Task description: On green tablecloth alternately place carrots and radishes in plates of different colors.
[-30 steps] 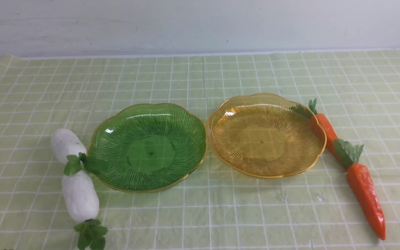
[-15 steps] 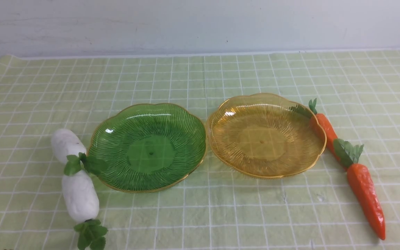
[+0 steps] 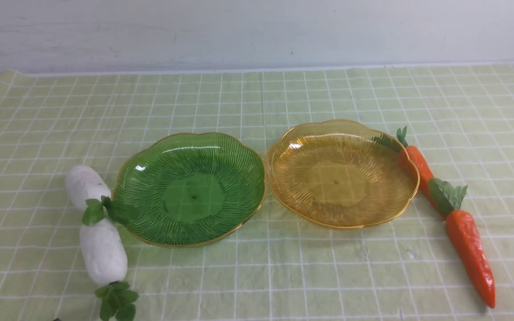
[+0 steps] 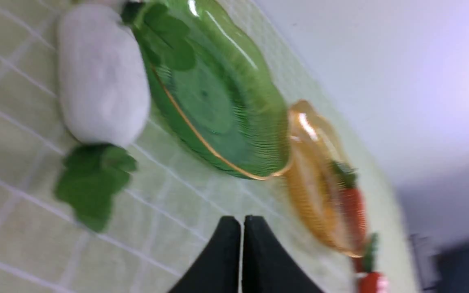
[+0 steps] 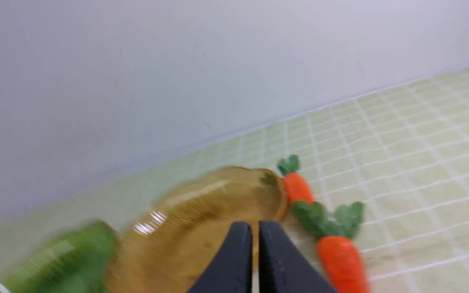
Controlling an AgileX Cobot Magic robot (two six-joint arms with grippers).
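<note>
Across the front view, a green tablecloth (image 3: 257, 276) covers the desk, with the green plate (image 3: 190, 189) and amber plate (image 3: 339, 174) rim to rim at centre, both empty. Two radishes (image 3: 103, 252) lie end to end just left of the green plate, the farther one's leaves touching its rim; two carrots (image 3: 471, 249) lie in a line on the right, the farther one tucked against the amber rim. No arm shows — open cloth lies all round, the wall (image 3: 257, 31) well behind.

From the left wrist, blurred, the left fingers (image 4: 226, 252) are pressed together and empty, near the nearer radish. It looks matte, plump and probably light; a grip across its middle seems safest, clear of the floppy leaves.

From the right wrist, the right fingers (image 5: 234, 260) are likewise closed on nothing, near the amber plate. Glossy carrots may slip — the thick shoulder below the leaves offers most hold, and the nearer one lies clear of the plate's rim.
</note>
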